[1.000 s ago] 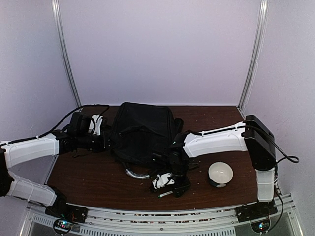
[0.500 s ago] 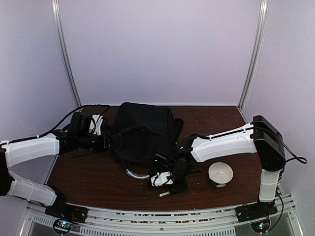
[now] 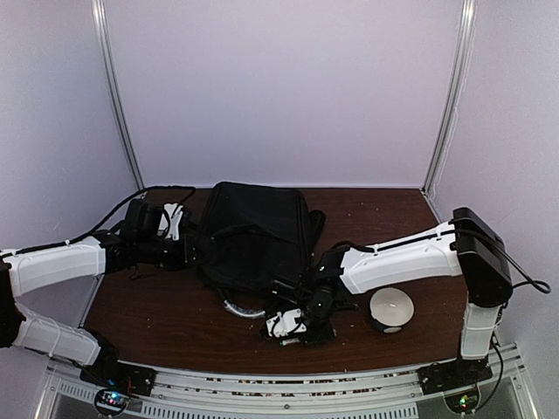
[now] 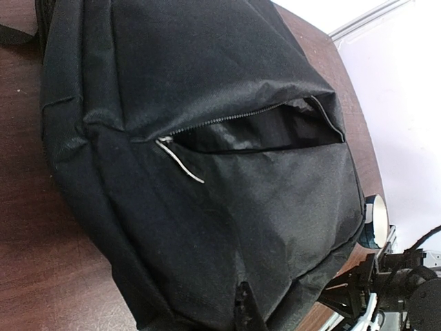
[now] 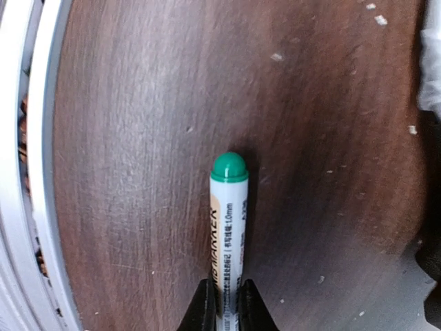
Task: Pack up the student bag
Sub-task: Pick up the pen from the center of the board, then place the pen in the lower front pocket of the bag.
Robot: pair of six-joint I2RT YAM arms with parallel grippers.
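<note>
The student bag (image 3: 253, 234), a large black backpack, lies at the middle of the table, its grey-trimmed handle (image 3: 238, 307) toward the near edge. In the left wrist view the student bag (image 4: 207, 158) fills the frame, with its front pocket (image 4: 269, 131) unzipped and gaping. My left gripper (image 3: 188, 250) is at the bag's left side, shut on its fabric; only one fingertip (image 4: 244, 310) shows. My right gripper (image 5: 227, 307) is low over the table in front of the bag and shut on a white marker with a green cap (image 5: 229, 214).
A round white bowl-shaped object (image 3: 390, 307) sits at the near right. The table's metal front rail (image 5: 27, 165) runs close beside the marker.
My right arm has shifted a little over the marker that lay on the table, and its fingers have closed on it. The left arm and the bag have not moved.
</note>
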